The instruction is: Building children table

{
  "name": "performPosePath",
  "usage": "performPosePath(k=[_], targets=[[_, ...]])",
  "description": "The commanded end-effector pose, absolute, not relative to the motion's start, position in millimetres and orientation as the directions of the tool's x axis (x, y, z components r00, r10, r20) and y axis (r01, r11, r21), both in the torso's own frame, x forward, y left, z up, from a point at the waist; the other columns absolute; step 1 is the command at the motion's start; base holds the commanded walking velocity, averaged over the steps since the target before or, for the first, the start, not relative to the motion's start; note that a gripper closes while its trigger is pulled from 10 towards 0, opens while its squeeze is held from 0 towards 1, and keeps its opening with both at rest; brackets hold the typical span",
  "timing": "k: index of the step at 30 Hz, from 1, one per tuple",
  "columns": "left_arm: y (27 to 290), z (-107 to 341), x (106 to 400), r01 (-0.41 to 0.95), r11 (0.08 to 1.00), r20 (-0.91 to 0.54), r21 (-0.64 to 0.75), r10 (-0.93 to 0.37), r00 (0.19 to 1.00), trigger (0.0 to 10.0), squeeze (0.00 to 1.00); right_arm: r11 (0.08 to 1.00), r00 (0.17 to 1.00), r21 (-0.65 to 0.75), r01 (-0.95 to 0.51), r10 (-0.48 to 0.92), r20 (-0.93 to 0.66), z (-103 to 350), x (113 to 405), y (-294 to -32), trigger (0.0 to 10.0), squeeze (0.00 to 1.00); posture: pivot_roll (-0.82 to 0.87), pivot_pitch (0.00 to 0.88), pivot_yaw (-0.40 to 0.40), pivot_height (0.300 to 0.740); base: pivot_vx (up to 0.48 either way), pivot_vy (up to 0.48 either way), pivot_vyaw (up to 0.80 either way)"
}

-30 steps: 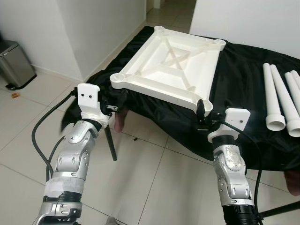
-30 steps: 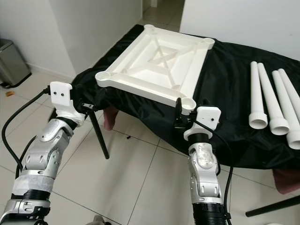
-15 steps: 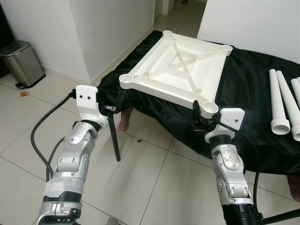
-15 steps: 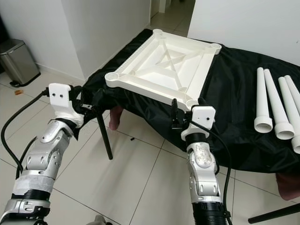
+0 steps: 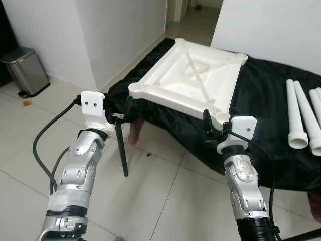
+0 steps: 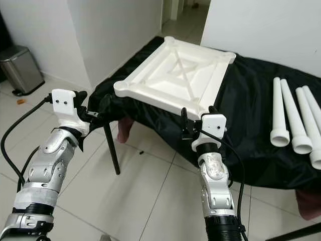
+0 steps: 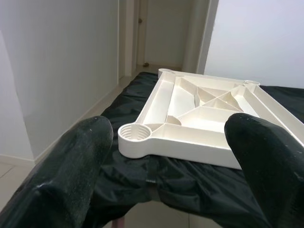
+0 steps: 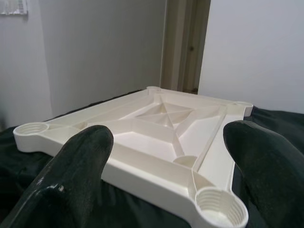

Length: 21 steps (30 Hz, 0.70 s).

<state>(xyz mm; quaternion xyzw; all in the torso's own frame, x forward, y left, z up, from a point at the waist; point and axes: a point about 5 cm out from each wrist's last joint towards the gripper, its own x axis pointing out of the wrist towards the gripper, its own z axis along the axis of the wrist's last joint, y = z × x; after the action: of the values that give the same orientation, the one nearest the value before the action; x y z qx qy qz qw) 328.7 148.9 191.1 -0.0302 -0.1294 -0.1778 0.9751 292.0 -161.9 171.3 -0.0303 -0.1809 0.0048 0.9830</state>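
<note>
left tool (image 5: 122, 111): wide open, empty, aimed at the top's near-left corner socket
right tool (image 5: 214, 128): also wide, lined up by the near-right socket
top (image 5: 193, 83): upside down on the black-draped desk (image 5: 261, 100) so sockets face up
legs (image 5: 301, 118): lying to the right, waiting

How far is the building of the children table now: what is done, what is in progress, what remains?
Done: the white tabletop lies upside down on the black cloth, sockets up. In progress: the left claw and the right claw, both open, are at its two near corners, holding nothing. Remaining: all; the white legs lie unattached on the cloth to the right.
</note>
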Motion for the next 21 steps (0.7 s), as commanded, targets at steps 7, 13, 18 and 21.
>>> performPosePath(k=[7,13,18,21], targets=[[148.5,188.7,330.4,0.354,0.935,0.250,0.010,-0.345,0.905,10.0,0.00,0.998,0.936,-0.069,0.002,0.023,0.351,169.4,294.2,-159.6,10.0,0.00,0.03,0.000,-0.010,0.740,0.267,0.000,0.00],[148.9,188.7,330.6,0.351,0.936,0.251,0.010,-0.342,0.906,10.0,0.00,0.998,0.934,-0.068,0.010,0.015,0.357,170.6,294.3,-160.5,10.0,0.00,0.03,0.007,-0.008,0.740,0.271,0.000,0.00],[150.4,188.5,330.9,0.345,0.939,0.250,0.011,-0.336,0.908,10.0,0.00,0.997,0.941,-0.066,0.029,-0.005,0.338,169.5,296.2,-162.6,10.0,0.00,0.04,0.008,-0.006,0.740,0.271,0.000,0.00],[151.3,188.6,331.1,0.343,0.939,0.249,0.013,-0.335,0.909,10.0,0.00,0.998,0.944,-0.061,0.026,-0.005,0.329,168.1,297.2,-162.2,10.0,0.00,0.04,0.007,-0.008,0.740,0.270,0.000,-0.51]])
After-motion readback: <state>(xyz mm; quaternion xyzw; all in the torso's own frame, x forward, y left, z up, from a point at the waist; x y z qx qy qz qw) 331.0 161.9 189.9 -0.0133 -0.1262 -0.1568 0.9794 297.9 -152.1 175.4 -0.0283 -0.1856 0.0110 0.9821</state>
